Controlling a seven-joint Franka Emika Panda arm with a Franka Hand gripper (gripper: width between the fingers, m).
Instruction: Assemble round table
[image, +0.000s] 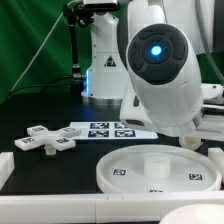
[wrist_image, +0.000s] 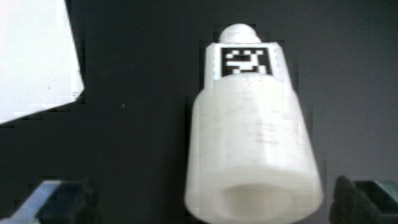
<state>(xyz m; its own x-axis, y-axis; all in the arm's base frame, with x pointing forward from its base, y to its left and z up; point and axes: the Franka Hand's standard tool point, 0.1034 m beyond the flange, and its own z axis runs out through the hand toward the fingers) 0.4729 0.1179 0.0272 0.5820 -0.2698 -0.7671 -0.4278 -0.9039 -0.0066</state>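
Straddling the leg (wrist_image: 249, 130), gripper (wrist_image: 210, 200) sat with fingers (wrist_image: 54, 200) spread wide, neither touching it; looked lined up for a side grasp.

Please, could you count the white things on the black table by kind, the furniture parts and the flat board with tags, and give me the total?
Large round rimmed white plastic disc: 1
White plastic cross-shaped piece: 1
White plastic cylindrical leg: 1
Thin flat white marker board: 1
Total: 4
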